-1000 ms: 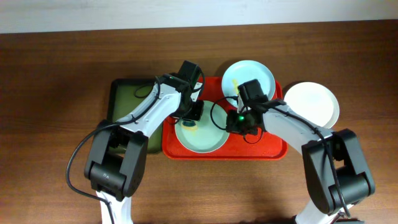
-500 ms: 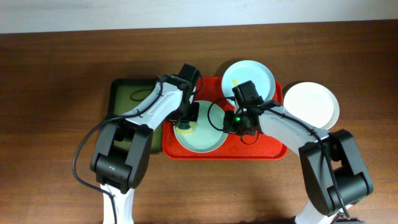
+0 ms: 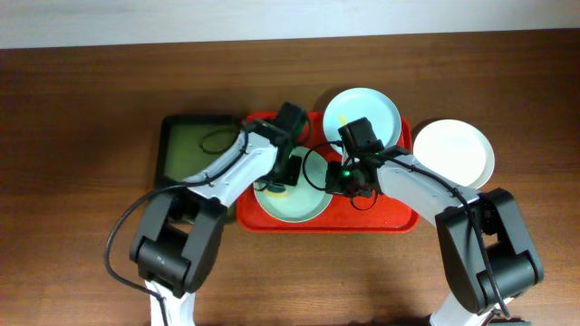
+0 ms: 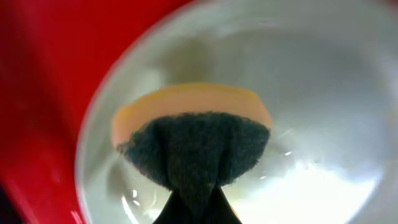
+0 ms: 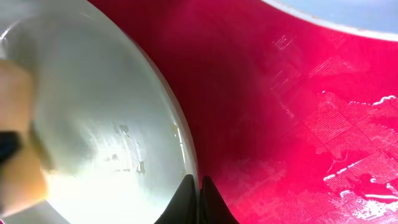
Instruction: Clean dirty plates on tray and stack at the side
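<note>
Presently the pale green plate (image 3: pixel 294 201) lies flat in the left half of the red-orange tray (image 3: pixel 399 215), directly beneath the left gripper (image 3: pixel 285 172). That gripper is clamped on a sponge (image 4: pixel 193 134); in the wrist view its orange layer sits above the dark scouring layer. The sponge is over the plate's left portion, near the rim; whether it presses on the surface cannot be confirmed. The right gripper (image 5: pixel 198 188) stands at the same plate's right edge, jaws drawn narrow with the rim pinched between them — judged to be steadying it. The left arm is therefore the working one, and the ground left to wipe appears to run rightward from the sponge toward the right gripper.

Contents: the tray holds the green plate and, at its far edge, the pale blue plate (image 3: pixel 364 110), which carries a yellow smear (image 3: pixel 343 121) and overhangs the rim. The white plate (image 3: pixel 456 152) rests on the table (image 3: pixel 91 91) to the right — off the tray. The contents of the dark green tray (image 3: pixel 186 149) on the left are indistinct.
</note>
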Controlling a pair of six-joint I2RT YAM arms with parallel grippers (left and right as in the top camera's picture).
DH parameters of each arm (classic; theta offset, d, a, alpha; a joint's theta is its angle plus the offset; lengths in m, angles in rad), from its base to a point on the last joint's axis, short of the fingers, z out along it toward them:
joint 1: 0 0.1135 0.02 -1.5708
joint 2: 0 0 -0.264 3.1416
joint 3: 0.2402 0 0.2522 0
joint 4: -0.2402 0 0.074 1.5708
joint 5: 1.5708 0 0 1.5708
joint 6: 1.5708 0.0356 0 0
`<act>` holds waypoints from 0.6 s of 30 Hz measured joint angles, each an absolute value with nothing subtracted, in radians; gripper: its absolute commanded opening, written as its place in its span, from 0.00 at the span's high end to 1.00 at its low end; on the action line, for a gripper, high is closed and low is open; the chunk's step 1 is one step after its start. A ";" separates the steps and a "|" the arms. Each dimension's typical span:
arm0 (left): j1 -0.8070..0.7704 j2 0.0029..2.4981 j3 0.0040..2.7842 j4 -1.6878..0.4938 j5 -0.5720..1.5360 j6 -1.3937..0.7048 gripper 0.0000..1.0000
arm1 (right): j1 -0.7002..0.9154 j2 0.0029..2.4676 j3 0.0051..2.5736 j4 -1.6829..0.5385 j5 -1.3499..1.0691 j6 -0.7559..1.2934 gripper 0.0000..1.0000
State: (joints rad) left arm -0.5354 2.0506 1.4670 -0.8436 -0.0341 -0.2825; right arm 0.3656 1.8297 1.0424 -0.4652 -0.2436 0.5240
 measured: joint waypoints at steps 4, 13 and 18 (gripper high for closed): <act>-0.536 2.053 1.439 -0.833 -0.039 -0.296 0.80 | 0.366 1.830 1.042 -0.465 -0.244 0.524 0.96; -0.535 2.053 1.433 -0.836 -0.039 -0.301 0.87 | 0.366 1.830 1.042 -0.466 -0.243 0.524 0.96; -0.530 2.053 1.448 -0.852 -0.039 -0.304 1.00 | 0.366 1.830 1.042 -0.466 -0.244 0.524 0.96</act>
State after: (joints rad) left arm -0.5304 2.0533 1.4479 -0.8520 -0.0387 -0.3038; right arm 0.3656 1.8297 1.0424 -0.4660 -0.2436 0.5240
